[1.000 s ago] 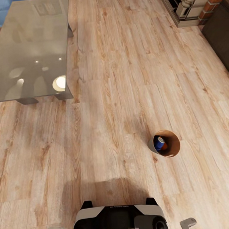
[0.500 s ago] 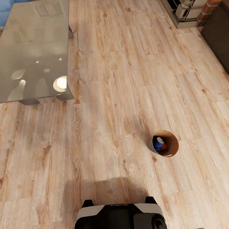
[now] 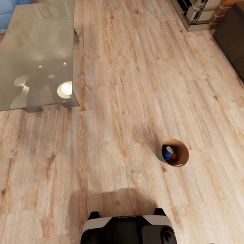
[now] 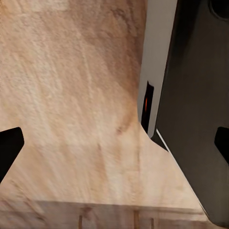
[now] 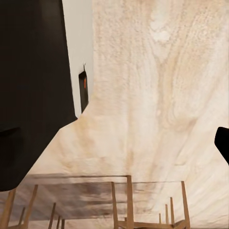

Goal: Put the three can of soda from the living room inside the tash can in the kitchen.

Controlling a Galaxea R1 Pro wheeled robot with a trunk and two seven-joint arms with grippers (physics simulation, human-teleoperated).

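We see the small round brown-lined bin (image 3: pixel 174 153) holding a blue can (image 3: pixel 169 152) (beside an orange one); both grippers spread wide, empty; our base could topple it driving past.

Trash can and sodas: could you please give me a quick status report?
Both grippers open, holding nothing. Trash can upright on the living-room floor, blue can and some orange inside; third can can't be confirmed. Floor bare between robot and bin; coffee table off left.

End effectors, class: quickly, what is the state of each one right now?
Left end effector: open, holding nothing.
Right end effector: open, holding nothing.
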